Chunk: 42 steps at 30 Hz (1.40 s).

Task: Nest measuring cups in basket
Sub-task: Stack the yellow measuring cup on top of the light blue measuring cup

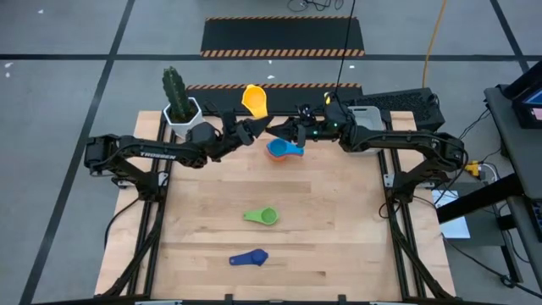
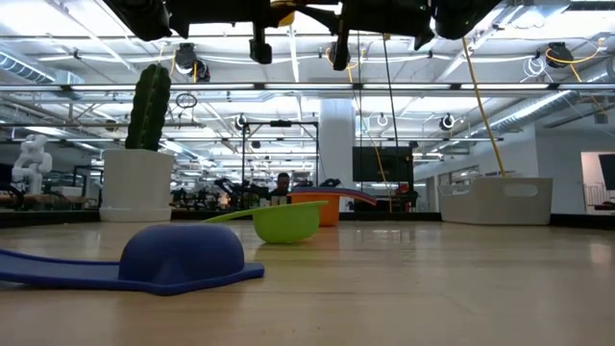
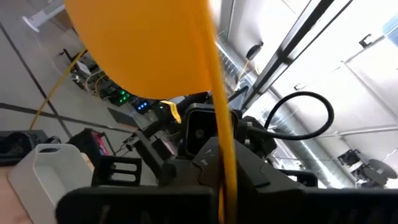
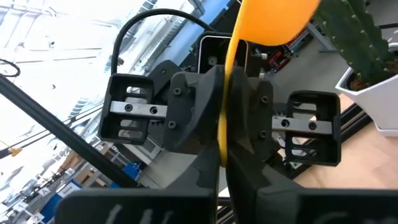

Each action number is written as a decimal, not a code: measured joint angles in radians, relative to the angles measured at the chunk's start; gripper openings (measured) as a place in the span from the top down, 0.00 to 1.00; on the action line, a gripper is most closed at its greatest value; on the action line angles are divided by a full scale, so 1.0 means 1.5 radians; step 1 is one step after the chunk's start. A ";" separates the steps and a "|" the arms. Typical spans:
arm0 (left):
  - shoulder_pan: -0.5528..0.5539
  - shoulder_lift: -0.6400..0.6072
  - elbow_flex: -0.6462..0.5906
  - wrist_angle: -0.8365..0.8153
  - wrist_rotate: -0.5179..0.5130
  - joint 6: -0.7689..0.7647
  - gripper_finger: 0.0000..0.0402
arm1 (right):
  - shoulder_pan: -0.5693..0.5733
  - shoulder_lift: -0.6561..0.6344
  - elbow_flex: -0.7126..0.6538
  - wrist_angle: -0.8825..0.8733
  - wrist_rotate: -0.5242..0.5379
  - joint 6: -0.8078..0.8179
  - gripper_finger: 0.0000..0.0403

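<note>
A yellow measuring cup [image 1: 254,100] hangs in the air over the table's far middle, bowl up. My left gripper [image 1: 257,129] and my right gripper [image 1: 282,129] meet nose to nose below the bowl, both shut on its handle. A stack of nested cups [image 1: 284,150], orange outermost with light blue inside, rests on the table just below them. A green cup [image 1: 262,217] lies bowl up and a dark blue cup [image 1: 250,258] bowl down nearer the front. The pale basket [image 1: 366,114] stands under my right arm. My left gripper pinches the yellow cup's flat handle [image 3: 222,163] between its two fingers, coming level from the table's left. The handle shows edge-on and the bowl [image 3: 143,43] stands above the fingers, clear of the table. My right gripper pinches the same handle [image 4: 222,140] between its two fingers, coming level from the table's right, facing the left gripper. The bowl [image 4: 273,18] rises above the hold.
A white hexagonal pot with a cactus [image 1: 180,106] stands at the far left corner, close to my left arm. The wooden tabletop [image 1: 339,246] lies bare at the front right.
</note>
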 joint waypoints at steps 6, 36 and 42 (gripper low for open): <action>0.002 0.000 0.000 -0.011 0.001 0.012 0.76 | -0.019 0.000 0.000 0.004 -0.025 0.014 0.99; 0.006 -0.072 0.000 -0.352 0.134 -0.053 0.57 | -0.291 -0.009 0.000 -0.162 -0.561 0.042 1.00; 0.006 -0.092 0.000 -0.367 0.107 -0.049 0.57 | -0.292 0.000 -0.001 -0.322 -0.606 -0.122 1.00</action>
